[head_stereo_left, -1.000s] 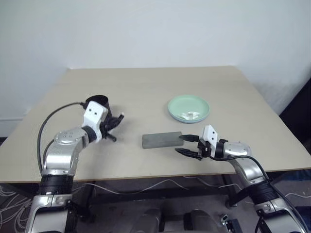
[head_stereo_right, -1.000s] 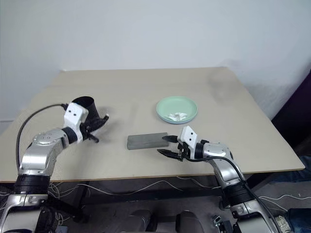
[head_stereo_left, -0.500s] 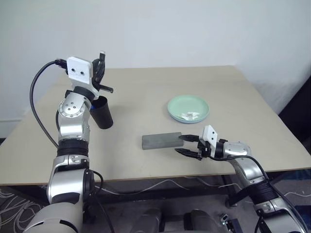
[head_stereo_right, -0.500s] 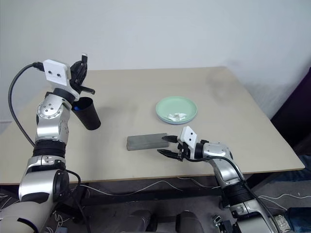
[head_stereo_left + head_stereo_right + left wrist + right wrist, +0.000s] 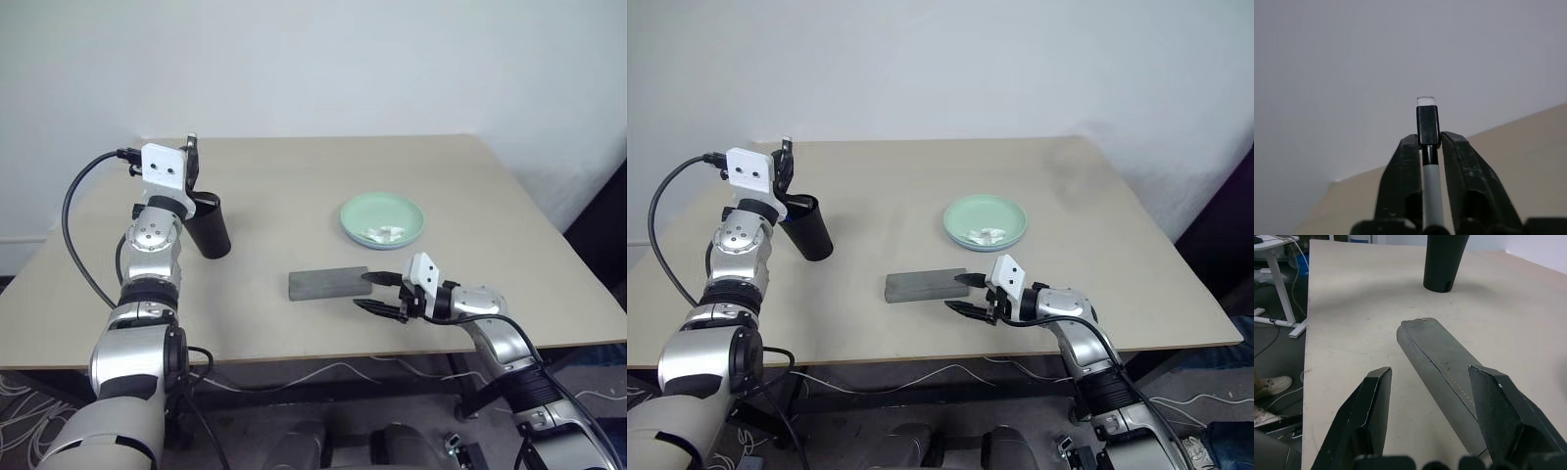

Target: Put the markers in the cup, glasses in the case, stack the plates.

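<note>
Left end effector (image 5: 1429, 147) now lowering at matte black tapered cup (image 5: 210, 224) near tabletop's left edge, clenching white black-capped marker (image 5: 1428, 147); drop looking close. Right end effector (image 5: 382, 294) idling, spread wide, beside grey fabric case (image 5: 328, 283).

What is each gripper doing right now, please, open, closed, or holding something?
Left gripper: closed on a white-bodied marker with a black end, raised beside the cup.
Right gripper: open, holding nothing, its fingers either side of the grey case.

Cup (image 5: 1444, 262) top partly hidden by left hand; marker (image 5: 1429, 161) lower end behind left hand (image 5: 1429, 147).
</note>
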Tool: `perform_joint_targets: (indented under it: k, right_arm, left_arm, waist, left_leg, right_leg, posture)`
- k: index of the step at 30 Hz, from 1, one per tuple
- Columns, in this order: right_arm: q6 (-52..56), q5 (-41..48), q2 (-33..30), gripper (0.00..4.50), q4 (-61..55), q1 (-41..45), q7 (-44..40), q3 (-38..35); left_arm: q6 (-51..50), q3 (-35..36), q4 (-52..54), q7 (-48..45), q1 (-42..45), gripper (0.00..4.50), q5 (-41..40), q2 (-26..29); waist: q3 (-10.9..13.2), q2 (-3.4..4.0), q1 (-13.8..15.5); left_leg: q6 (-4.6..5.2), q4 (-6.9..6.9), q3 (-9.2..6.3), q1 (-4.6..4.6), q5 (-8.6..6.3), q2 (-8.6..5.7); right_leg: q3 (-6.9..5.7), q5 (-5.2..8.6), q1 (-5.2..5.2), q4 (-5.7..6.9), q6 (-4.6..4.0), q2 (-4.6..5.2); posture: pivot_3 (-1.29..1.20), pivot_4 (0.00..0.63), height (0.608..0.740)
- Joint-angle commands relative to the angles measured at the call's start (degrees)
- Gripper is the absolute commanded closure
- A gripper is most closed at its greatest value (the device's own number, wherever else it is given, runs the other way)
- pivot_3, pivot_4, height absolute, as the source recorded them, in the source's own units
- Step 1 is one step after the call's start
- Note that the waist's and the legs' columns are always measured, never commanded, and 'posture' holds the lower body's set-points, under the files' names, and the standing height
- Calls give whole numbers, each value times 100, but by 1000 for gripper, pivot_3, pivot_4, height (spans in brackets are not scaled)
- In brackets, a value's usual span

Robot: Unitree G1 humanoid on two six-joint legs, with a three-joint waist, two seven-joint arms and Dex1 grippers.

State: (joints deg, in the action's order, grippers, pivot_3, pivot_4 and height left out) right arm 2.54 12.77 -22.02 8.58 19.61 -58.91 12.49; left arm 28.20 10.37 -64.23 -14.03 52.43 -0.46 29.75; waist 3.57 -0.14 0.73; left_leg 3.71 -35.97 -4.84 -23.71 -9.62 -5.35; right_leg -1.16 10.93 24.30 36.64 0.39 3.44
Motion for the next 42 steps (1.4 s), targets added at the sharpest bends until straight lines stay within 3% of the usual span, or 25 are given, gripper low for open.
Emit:
perform_joint_targets:
  k: [1,4,10,13,18,21,26,33,42]
  right_arm:
    - [-101,28,-44,1782,-136,60,21,-121]
    - [-103,29,-51,1782,-134,68,18,-120]
    - [-111,37,-66,1782,-95,108,-3,-132]
    - [-97,50,-79,1782,-105,114,-11,-143]
    - [-84,74,-119,1782,-86,143,-35,-187]
    - [-115,95,-164,1782,16,219,-48,-255]
    - [-156,177,-270,1782,303,488,-57,-515]
    - [-124,320,-990,1782,812,432,-433,-1078]
    - [-142,285,-1426,1782,1045,118,-400,-1474]
  left_arm:
    - [197,-25,5,64,271,2652,50,63]
    - [235,-61,-12,54,279,1645,80,39]
    - [177,-5,110,-225,232,1645,-111,-58]
    - [-209,187,600,-1109,51,1645,-713,-186]
    - [-2067,144,2879,-2910,-1046,1645,-2022,-233]
    - [-3057,-14,4252,-3325,-1915,1645,-2355,-46]
    - [-3618,-152,5391,-3438,-3159,1645,-2181,289]
    - [-3600,-84,5731,-3304,-4039,1645,-2026,339]
    - [-3261,20,5621,-2876,-4288,1645,-1848,181]
  waist:
    - [0,0,-4]
    - [0,0,-4]
    - [0,-1,-3]
    - [0,-1,-5]
    - [-1,2,-65]
    - [0,3,-98]
    - [4,11,-140]
    - [3,24,-40]
    - [1,34,-38]
  left_leg:
    - [0,0,0,0,0,0]
    - [0,0,1,0,0,0]
    - [0,-1,1,1,0,0]
    - [0,-2,1,0,0,0]
    - [1,-2,3,0,0,0]
    - [1,1,3,0,0,2]
    - [0,4,-4,7,-1,14]
    - [1,4,-11,-6,-1,19]
    - [1,14,2,-23,-1,13]
  right_leg:
    - [0,0,-1,0,0,0]
    - [0,0,-1,0,0,-1]
    - [-2,-1,0,1,1,0]
    - [-5,-1,0,0,1,1]
    - [1,0,-3,0,0,2]
    - [19,1,1,0,-1,-7]
    - [44,9,0,4,-21,-27]
    - [38,10,-2,4,-26,-18]
    - [25,11,13,4,-25,10]
  posture:
    - [0,0,737]
    - [0,0,737]
    - [0,0,737]
    - [0,0,737]
    - [0,0,737]
    - [0,0,737]
    - [0,0,737]
    - [0,0,737]
    - [0,0,737]
